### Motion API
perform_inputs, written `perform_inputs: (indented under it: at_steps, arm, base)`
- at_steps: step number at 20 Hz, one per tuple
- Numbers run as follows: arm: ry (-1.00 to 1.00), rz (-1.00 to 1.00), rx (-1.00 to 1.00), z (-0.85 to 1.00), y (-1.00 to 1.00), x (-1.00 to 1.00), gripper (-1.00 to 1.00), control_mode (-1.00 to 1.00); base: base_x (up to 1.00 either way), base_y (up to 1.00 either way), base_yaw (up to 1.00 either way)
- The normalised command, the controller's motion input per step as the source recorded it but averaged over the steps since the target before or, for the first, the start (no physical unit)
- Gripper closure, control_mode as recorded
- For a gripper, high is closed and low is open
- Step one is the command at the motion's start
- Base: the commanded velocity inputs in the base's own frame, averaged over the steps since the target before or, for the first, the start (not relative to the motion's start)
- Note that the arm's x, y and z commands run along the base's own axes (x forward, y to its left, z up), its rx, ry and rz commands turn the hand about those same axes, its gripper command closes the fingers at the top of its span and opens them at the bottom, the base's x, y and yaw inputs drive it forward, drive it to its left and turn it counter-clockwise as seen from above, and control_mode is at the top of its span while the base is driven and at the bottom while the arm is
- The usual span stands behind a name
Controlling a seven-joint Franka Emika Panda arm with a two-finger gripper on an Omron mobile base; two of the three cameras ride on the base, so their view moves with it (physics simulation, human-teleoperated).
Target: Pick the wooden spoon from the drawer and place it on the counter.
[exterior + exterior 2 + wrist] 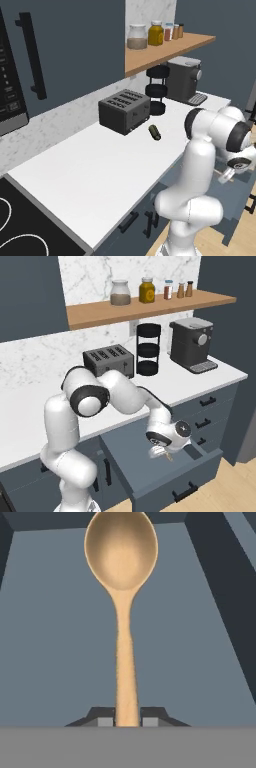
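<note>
- The jaws of the gripper (127, 722) are clenching the handle end of the wooden spoon (122, 587), one dark fingertip (102, 719) pressing on each side of the thin handle.
- In the hand view, the spoon is running straight away from the jaws, its round bowl lying at the far end, hollow side facing the camera, over the grey floor of the drawer (50, 637).
- In the right base view, the drawer (165, 483) is standing pulled out below the desk (25, 421), its flat slate-blue front carrying a short black bar handle (184, 491).
- The gripper (161, 452) is hanging inside the open drawer, with a pale sliver of the spoon (168, 457) showing just beneath the hand.
- In the left base view, the white arm (200, 165) is bending down past the desk edge, and the hand (239, 164) is sitting low at the right, with a tan piece of the spoon (223, 176) showing beside it.
- On the white desk (95, 175), a dark toaster (124, 111) is standing near the wall, with a small dark olive cylinder (155, 132) lying just in front of it.
- A black tiered stand (157, 90) and a grey coffee machine (184, 80) are standing further along the desk.
- Jars (120, 293) and small bottles (168, 289) are lining the wooden shelf (100, 311) above.
- A black stovetop (25, 225) is adjoining the desk at the lower left of the left base view.
</note>
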Motion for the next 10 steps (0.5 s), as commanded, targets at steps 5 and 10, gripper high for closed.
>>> perform_inputs:
  at_steps: [5, 10]
  arm:
    - [-0.06, 0.00, -0.02, 1.00, 0.49, 0.03, 1.00, -1.00]
    - [-0.07, 0.00, -0.06, 1.00, 0.79, 0.29, 1.00, -1.00]
  base:
    - [0.00, 0.00, 0.00]
    - [0.00, 0.00, 0.00]
